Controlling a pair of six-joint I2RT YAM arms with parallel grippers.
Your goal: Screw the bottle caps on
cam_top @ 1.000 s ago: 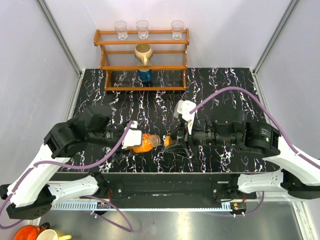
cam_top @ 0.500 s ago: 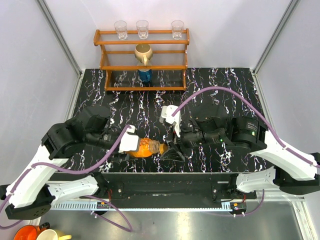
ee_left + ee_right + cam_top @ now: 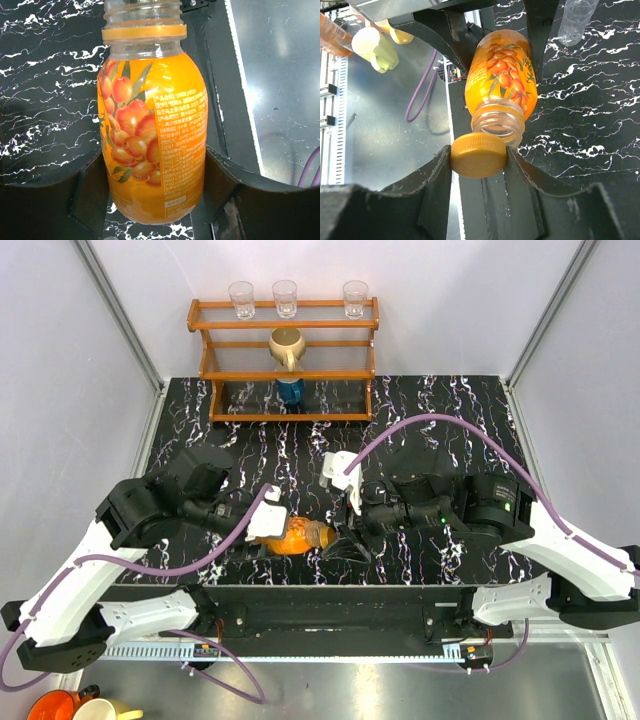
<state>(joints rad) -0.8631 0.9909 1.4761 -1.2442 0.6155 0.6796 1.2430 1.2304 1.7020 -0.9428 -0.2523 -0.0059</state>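
orange plastic screw cap (image 3: 479, 155), pinched in right gripper (image 3: 479, 162), has closed in from three o'clock, now meeting the open mouth of the small orange juice bottle (image 3: 155, 145) off-centre, bottle clamped by left gripper (image 3: 156, 180) — threading next.

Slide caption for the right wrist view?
Right fingers hold the orange cap at the open mouth of the orange bottle.

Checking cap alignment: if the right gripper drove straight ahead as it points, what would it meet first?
The open threaded mouth of the orange bottle, held by the left gripper. The orange cap in the right gripper fingers sits at its rim, apparently off-centre; depth is unclear.
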